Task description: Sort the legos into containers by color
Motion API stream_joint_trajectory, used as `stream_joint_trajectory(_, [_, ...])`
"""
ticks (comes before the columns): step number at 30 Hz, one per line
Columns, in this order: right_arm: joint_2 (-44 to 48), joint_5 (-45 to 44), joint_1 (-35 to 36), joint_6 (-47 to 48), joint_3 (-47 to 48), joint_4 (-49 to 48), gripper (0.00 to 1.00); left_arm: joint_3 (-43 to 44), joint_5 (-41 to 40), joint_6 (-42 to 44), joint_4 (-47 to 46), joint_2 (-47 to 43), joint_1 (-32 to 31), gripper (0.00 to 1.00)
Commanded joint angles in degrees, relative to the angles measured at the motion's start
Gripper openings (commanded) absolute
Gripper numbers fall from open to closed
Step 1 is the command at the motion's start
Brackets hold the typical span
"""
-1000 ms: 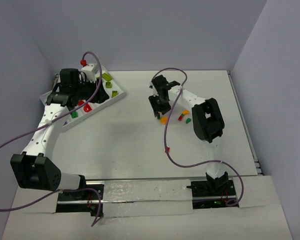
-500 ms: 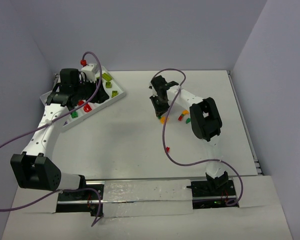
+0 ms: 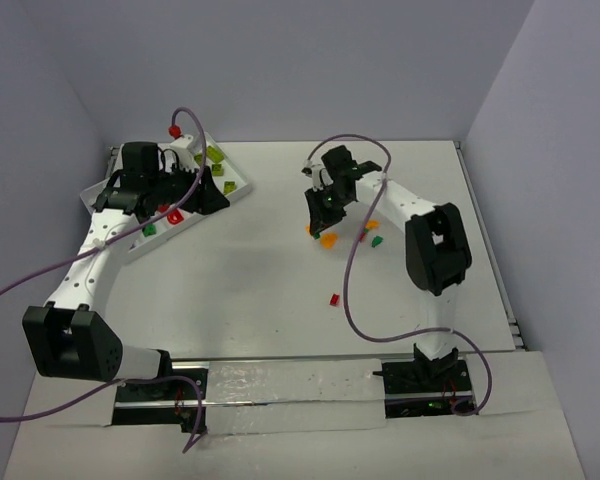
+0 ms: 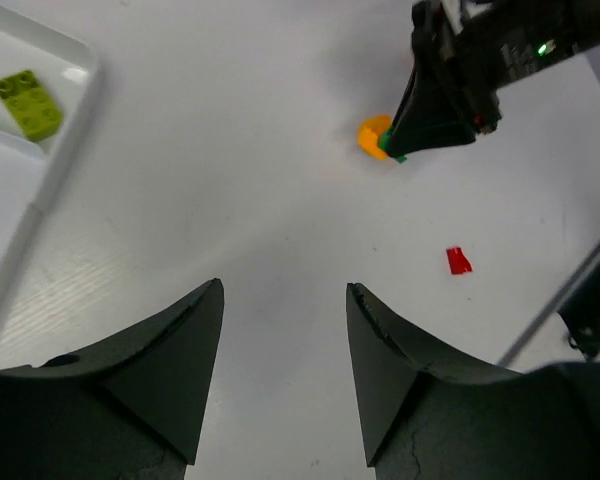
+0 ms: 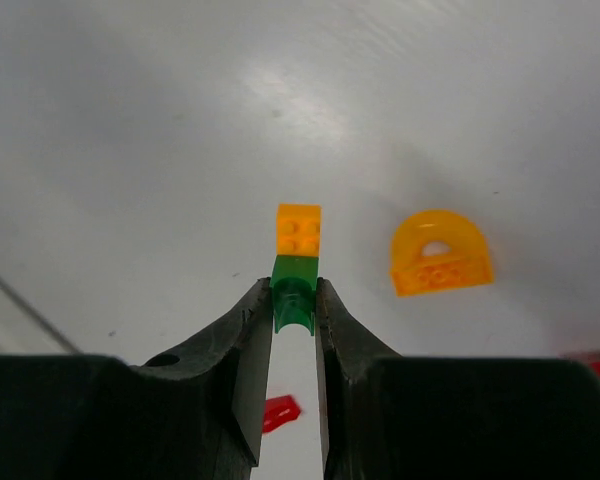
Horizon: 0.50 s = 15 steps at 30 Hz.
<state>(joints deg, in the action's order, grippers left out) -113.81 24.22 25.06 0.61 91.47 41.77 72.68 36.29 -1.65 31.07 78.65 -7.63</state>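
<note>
My right gripper (image 3: 317, 222) (image 5: 296, 300) is shut on a small green brick (image 5: 297, 290), low over the table. Just beyond its tips are a square orange brick (image 5: 298, 230), joined to the green one, and an orange arch brick (image 5: 440, 252) (image 3: 327, 240). A red brick (image 3: 333, 298) (image 4: 458, 261) lies nearer the arms. My left gripper (image 3: 218, 198) (image 4: 283, 300) is open and empty, past the right edge of the white tray (image 3: 242, 185) (image 4: 65, 150). The tray holds lime (image 3: 213, 153) (image 4: 25, 103), green (image 3: 148, 229) and red (image 3: 170, 213) bricks.
A green brick (image 3: 376, 241) and a red and yellow one (image 3: 362, 235) lie right of the orange arch. Purple cables loop over both arms. The grey walls close in on the left, back and right.
My left gripper has shifted slightly right. My right arm has shifted slightly right and turned, and its cable has swung off the red brick.
</note>
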Motion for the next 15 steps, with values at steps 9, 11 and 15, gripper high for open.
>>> stream_joint_trajectory(9, [16.57,31.92,2.23,0.07,-0.46,-11.04,0.00,-10.71,33.98,-17.77,-25.04,-3.75,0.36,0.75])
stream_joint_trajectory(11, [17.49,33.99,2.73,-0.30,-0.78,-11.99,0.00,-14.36,35.39,-23.36,-34.47,-5.67,0.08,0.75])
stream_joint_trajectory(15, [18.38,38.48,4.15,-0.53,-0.66,-12.59,0.00,-18.86,36.58,-28.18,-42.78,-8.10,-2.00,0.74])
